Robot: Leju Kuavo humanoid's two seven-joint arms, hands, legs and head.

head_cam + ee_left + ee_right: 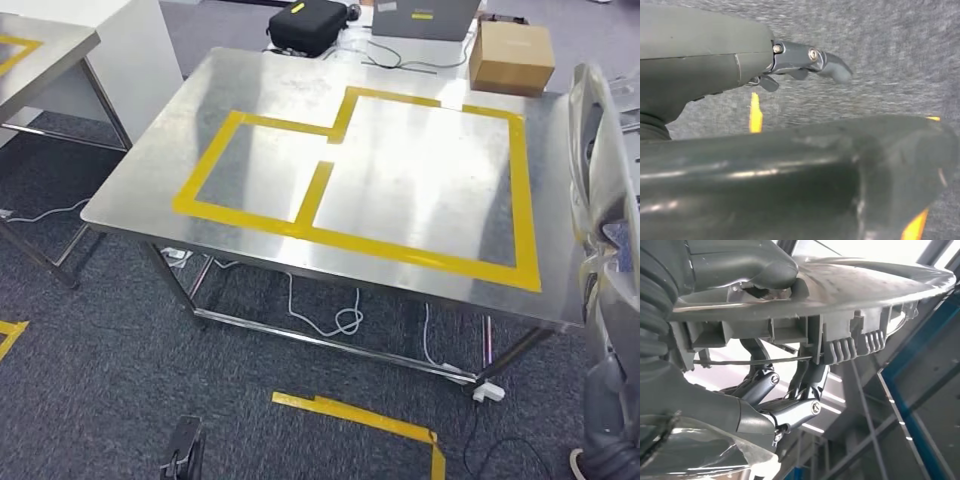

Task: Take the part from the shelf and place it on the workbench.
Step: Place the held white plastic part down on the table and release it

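Grey plastic part (851, 305) gripped in the right hand (791, 400), held at the table's (423, 180) right edge.
Yellow tape (317, 190) outlines two rectangles on the steel top; a cardboard box (512, 56) sits behind. Left hand (753, 65) hangs over carpet, fingers loose, holding nothing.

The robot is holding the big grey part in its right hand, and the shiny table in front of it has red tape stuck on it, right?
Almost. The tape on the shiny table is yellow, not red, as the head view shows. The rest holds: the right hand grips the big grey part, as the right wrist view shows.
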